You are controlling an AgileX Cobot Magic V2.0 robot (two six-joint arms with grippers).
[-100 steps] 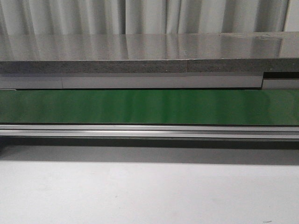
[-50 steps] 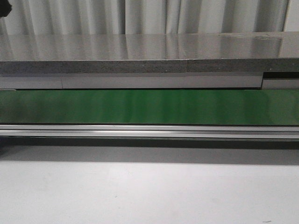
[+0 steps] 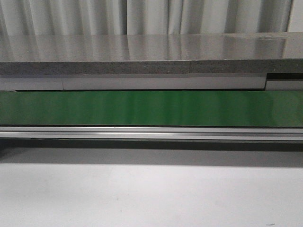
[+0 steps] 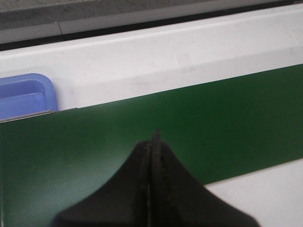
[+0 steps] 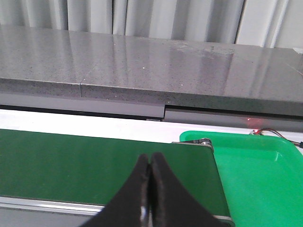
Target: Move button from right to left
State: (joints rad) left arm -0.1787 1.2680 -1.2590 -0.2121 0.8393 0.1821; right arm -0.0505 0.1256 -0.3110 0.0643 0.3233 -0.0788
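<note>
Front view: green belt point(image 3: 151, 108) only; wrist views add closed left gripper point(image 4: 154, 137), closed right gripper point(image 5: 150, 161), blue tray point(image 4: 26, 94), green tray point(image 5: 255, 165).

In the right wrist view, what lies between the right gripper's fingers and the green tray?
Only bare green conveyor belt, ending at the bright green plastic tray. The shut right gripper hovers over it; no button shows.
</note>
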